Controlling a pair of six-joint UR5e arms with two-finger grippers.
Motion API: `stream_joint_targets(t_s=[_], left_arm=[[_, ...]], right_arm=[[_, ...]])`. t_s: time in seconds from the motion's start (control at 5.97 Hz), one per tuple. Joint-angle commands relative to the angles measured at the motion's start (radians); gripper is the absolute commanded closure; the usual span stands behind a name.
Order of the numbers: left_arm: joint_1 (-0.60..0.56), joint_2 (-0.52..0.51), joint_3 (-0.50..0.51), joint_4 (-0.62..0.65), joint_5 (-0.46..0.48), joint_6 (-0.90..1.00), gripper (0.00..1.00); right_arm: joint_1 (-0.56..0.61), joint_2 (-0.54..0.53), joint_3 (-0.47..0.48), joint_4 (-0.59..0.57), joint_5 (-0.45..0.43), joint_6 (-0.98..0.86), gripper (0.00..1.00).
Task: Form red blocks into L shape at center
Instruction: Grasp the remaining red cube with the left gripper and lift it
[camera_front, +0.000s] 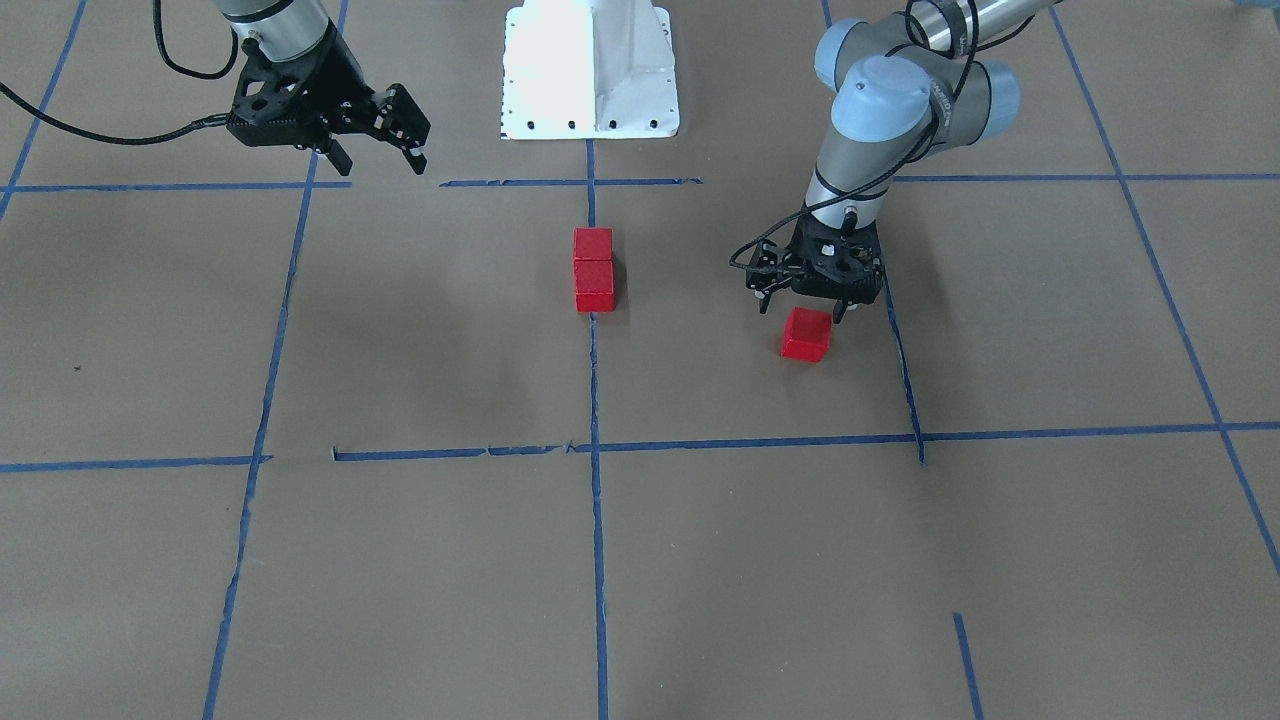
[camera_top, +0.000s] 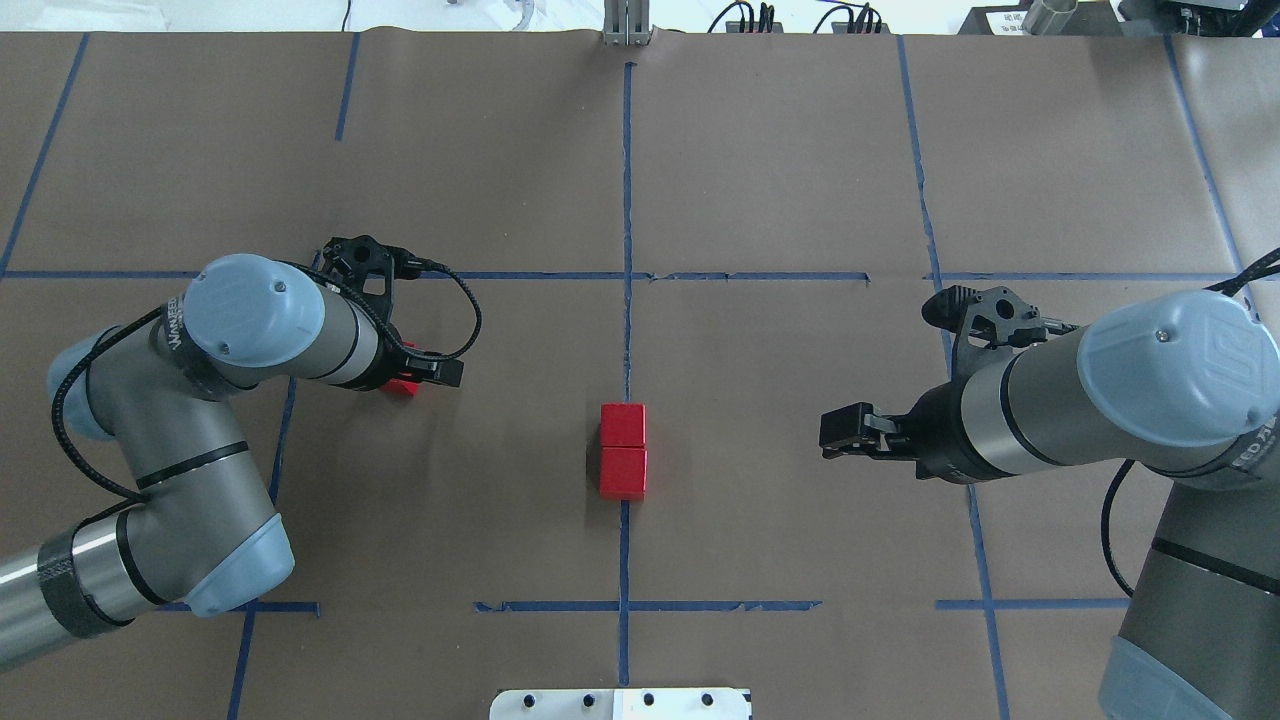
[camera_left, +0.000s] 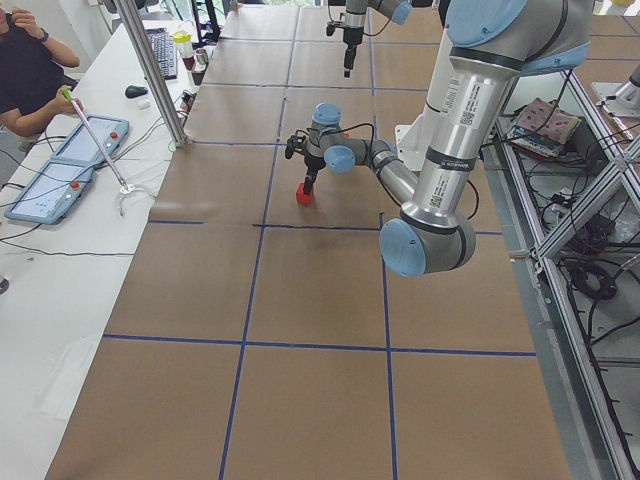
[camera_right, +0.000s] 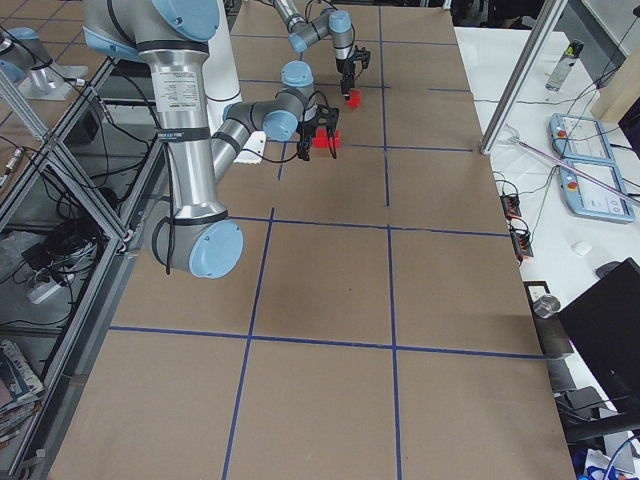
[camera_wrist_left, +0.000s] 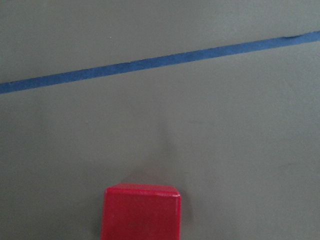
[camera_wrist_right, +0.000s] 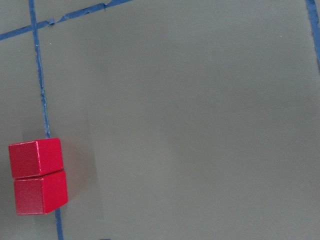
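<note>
Two red blocks (camera_front: 593, 270) sit touching in a short row on the blue tape line of the center (camera_top: 627, 330), also seen in the right wrist view (camera_wrist_right: 37, 176). The third red block (camera_front: 806, 334) lies apart on the paper toward my left side. My left gripper (camera_front: 802, 303) hangs just above it, open, its fingers spread wider than the block; in the left wrist view the block (camera_wrist_left: 141, 211) shows at the bottom edge, with no fingers in sight. My right gripper (camera_front: 380, 160) hovers open and empty, well off to the other side of the row.
The white robot base plate (camera_front: 590, 70) stands behind the row of blocks. Blue tape lines divide the brown paper into squares. A person sits at a side table with control panels (camera_left: 75, 160) beyond the table's far edge.
</note>
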Motion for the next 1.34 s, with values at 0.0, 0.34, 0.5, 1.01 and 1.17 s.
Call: stream_joint_targets(t_s=[0.0, 0.34, 0.5, 1.01, 1.17], left_arm=[[-0.021, 0.002, 0.018, -0.002, -0.001, 0.005, 0.00], [-0.023, -0.004, 0.043, -0.002, -0.001, 0.005, 0.00], [-0.021, -0.008, 0.047, -0.002, -0.001, 0.004, 0.01], [-0.018, -0.030, 0.079, -0.013, -0.002, 0.005, 0.41], [-0.020, -0.047, 0.084, -0.015, -0.001, 0.001, 0.83]], right_arm=[[0.000, 0.001, 0.001, 0.000, 0.000, 0.000, 0.00], [0.000, 0.002, 0.003, 0.000, 0.000, 0.000, 0.00], [0.000, 0.002, 0.003, 0.000, 0.000, 0.000, 0.00], [0.000, -0.001, 0.003, 0.000, 0.000, 0.000, 0.00], [0.000, 0.000, 0.003, 0.000, 0.000, 0.002, 0.00]])
